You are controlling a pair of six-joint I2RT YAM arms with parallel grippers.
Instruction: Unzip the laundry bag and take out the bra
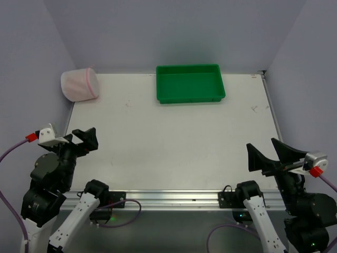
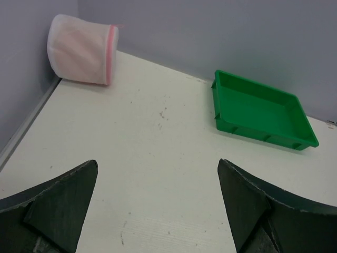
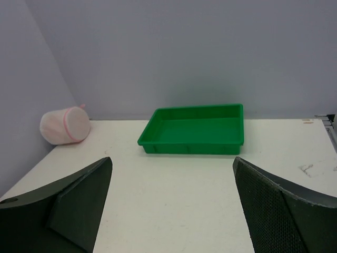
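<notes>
From the top camera, I have the small drum-shaped laundry bag of white see-through mesh (image 1: pixel 80 85) lying on its side in the far left corner of the white tabletop (image 1: pixel 174 147), up by the left wall. The shallow green plastic tray (image 1: pixel 189 83) sits at the far edge, well apart from the bag to its right. My left claw (image 1: pixel 86 141) and right claw (image 1: pixel 269 153) both hang by the near edge, fingers spread with nothing between them, well apart from the bag.

On the left wrist camera the two dark fingers stand wide at the bottom corners, and the bag lies ahead and to the left. Its pink zipper trim (image 2: pixel 110 52) rings the end facing the tray. A pale pink tint shows through the mesh. I take that for the bra inside, though I can't make out its shape. A small pink tag at the top of the trim may be the pull, but it is too small to be sure.

On the right wrist camera the fingers are again wide apart. The bag is small at far left and the tray is straight ahead.

I expect the bag to be light and soft, so it will likely collapse and slide under a tug. I'd pinch the mesh near the rim with one claw as an anchor and take the pull with the other. The bra should be floppy and may snag.
</notes>
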